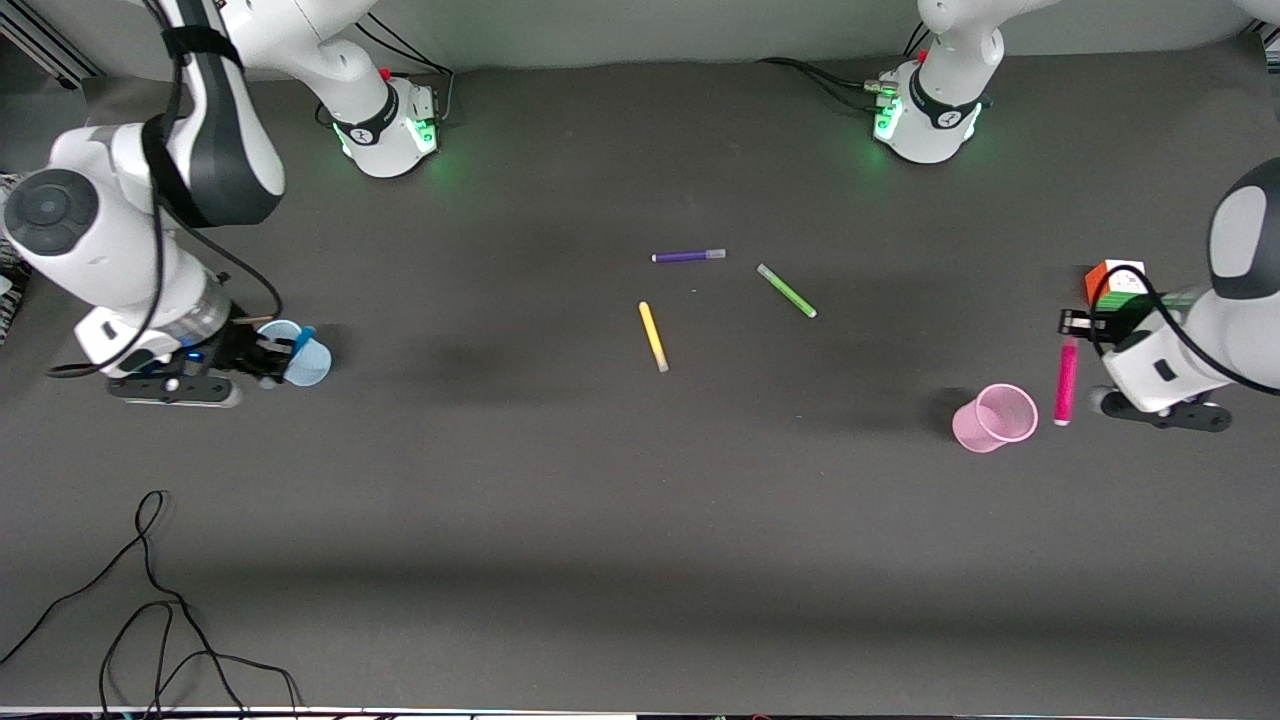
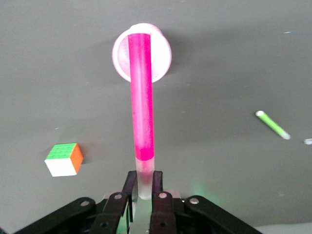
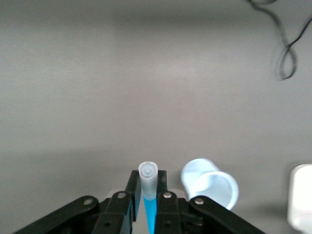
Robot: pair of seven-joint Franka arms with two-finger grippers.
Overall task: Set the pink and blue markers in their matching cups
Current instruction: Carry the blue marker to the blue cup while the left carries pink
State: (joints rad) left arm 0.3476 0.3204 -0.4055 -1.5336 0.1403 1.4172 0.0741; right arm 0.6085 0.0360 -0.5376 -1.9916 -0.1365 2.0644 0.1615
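My left gripper (image 1: 1072, 330) is shut on the pale cap end of the pink marker (image 1: 1067, 382), which hangs in the air beside the pink cup (image 1: 995, 417). In the left wrist view the gripper (image 2: 145, 183) holds the marker (image 2: 141, 97) with its free end lined up over the upright cup's mouth (image 2: 161, 58). My right gripper (image 1: 285, 350) is shut on the blue marker (image 1: 303, 338), right beside the pale blue cup (image 1: 310, 362). In the right wrist view the gripper (image 3: 148, 187) grips the marker (image 3: 148, 178) with its pale cap sticking out, and the cup (image 3: 210, 189) is just beside it.
A purple pen (image 1: 688, 256), a green pen (image 1: 786, 290) and a yellow pen (image 1: 653, 336) lie mid-table. A colour cube (image 1: 1113, 283) sits by the left gripper, also in the left wrist view (image 2: 64, 159). A black cable (image 1: 150, 600) lies near the front camera's edge.
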